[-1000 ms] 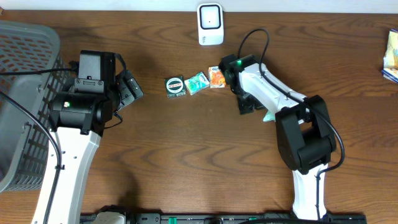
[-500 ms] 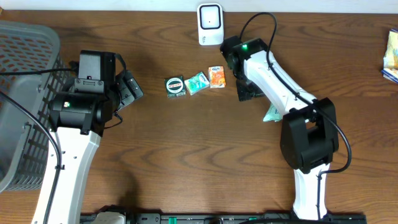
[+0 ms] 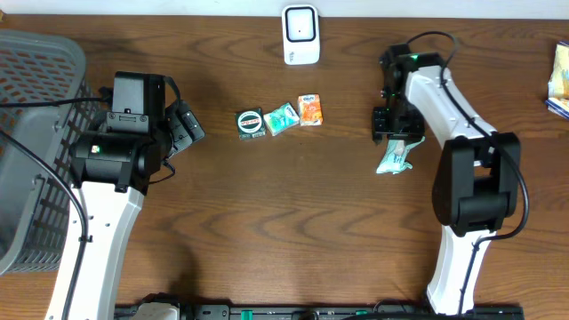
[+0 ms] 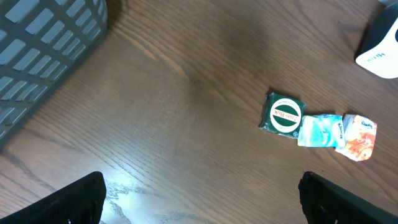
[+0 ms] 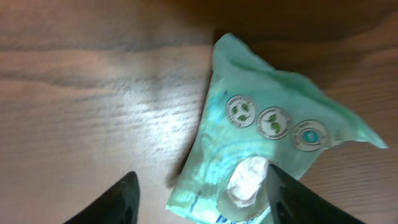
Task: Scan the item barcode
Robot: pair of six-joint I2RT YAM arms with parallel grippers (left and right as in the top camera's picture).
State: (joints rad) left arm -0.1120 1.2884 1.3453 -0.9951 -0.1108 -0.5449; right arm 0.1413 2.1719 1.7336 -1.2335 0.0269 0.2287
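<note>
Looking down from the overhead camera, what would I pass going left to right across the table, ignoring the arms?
Grey basket → green packet → teal packet → orange packet → mint-green pouch → packages at the right edge. The white scanner sits above the packets, so it is left out.

The left arm point(image 3: 98, 222) rises from the near left edge and bends toward the far side. Its left gripper point(image 3: 185, 127) points down at a tilt with the jaws spread wide. The right arm point(image 3: 469, 182) stretches far and folds leftward, and its right gripper point(image 3: 391, 133) points straight down with the jaws apart.
</note>
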